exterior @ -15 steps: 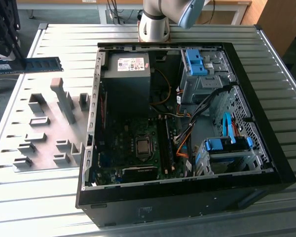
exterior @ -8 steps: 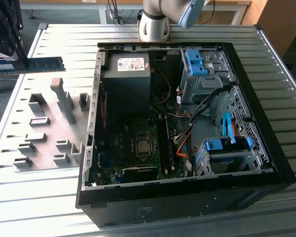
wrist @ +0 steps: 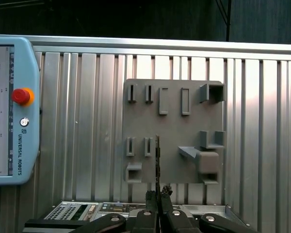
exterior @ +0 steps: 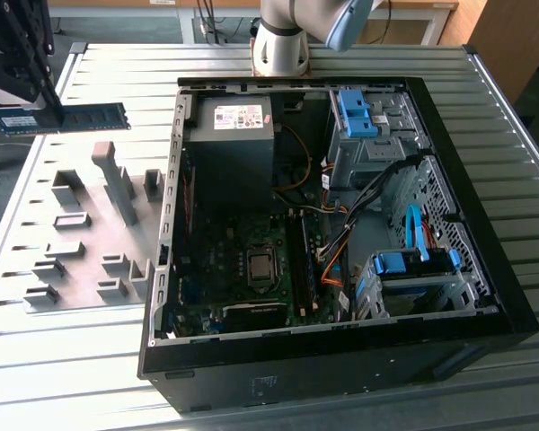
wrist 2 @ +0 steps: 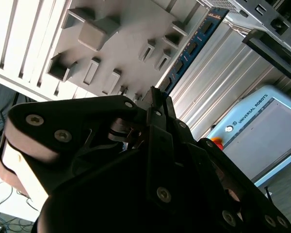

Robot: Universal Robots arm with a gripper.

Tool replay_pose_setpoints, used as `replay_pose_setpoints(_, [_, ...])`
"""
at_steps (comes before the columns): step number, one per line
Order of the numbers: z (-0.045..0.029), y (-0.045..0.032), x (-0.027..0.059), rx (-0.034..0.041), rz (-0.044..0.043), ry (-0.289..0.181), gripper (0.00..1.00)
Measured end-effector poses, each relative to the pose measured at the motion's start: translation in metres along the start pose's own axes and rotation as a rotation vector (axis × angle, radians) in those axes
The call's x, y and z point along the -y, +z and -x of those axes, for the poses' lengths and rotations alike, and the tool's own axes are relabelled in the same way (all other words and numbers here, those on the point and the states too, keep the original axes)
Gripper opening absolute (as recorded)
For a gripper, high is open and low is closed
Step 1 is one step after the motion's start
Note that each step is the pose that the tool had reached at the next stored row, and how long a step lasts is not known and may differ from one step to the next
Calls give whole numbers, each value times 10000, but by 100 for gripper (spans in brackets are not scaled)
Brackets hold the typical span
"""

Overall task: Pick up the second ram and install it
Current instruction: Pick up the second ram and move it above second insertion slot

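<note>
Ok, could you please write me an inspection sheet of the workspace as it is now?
Surface: ribbed metal table, carrying a grey fixture plate and an open computer case.
Job's things: the second ram is held level in the air, outside the case; not installed.
Clutter: nothing seen.
Grippers: gripper shut on the second ram.
Cables: orange, black and blue cables inside the case.
Surroundings: robot base beyond the case; a teach pendant beside the fixture plate in the first wrist view.
</note>
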State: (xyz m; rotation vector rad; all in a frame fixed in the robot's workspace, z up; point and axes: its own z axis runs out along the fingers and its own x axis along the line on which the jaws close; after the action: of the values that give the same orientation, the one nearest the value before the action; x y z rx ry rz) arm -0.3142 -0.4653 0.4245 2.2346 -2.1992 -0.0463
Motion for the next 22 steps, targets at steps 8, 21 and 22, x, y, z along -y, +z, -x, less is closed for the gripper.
replay_pose_setpoints(8, [-2,-3,120,0,1,-1,14])
replay_pose_setpoints(21, [-4,-7,277,0,1,0,14])
replay_pose_setpoints(22, [-5,-7,288,0,0,0,14])
